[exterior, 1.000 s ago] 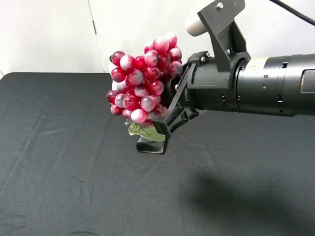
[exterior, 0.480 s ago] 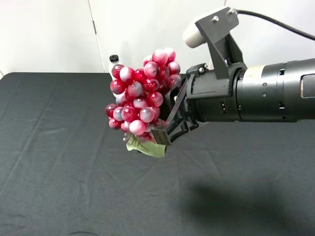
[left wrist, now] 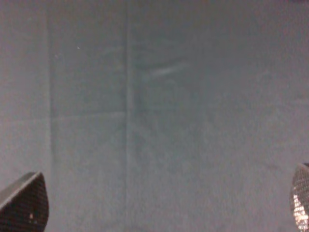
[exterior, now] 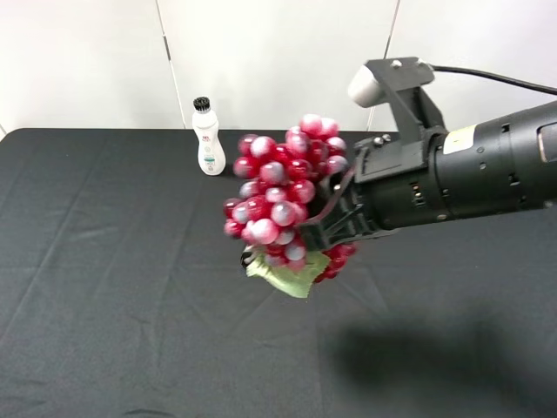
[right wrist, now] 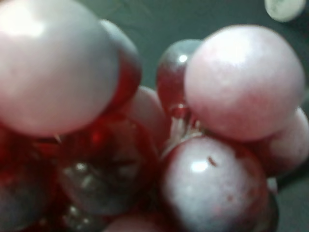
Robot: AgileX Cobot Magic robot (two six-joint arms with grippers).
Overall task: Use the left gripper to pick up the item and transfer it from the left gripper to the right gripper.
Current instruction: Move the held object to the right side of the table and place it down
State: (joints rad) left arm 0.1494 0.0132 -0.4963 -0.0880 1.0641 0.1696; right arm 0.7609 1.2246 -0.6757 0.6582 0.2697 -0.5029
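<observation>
Black cloth covers the table (exterior: 104, 305). The right gripper (exterior: 329, 228) — fingers largely hidden by fruit — clamps the grape bunch (exterior: 280, 196) aloft at its tip; the left gripper (left wrist: 162, 200) gapes wide, empty.

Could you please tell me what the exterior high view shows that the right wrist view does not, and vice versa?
Only the exterior high view shows the right hand shut on the grape bunch above the table, the bunch's green leaf and the whole white bottle. Only the right wrist view shows the grapes' glossy skins close up. Both show the grapes and the dark table; the wrist view's pale corner blur may be that bottle.
</observation>
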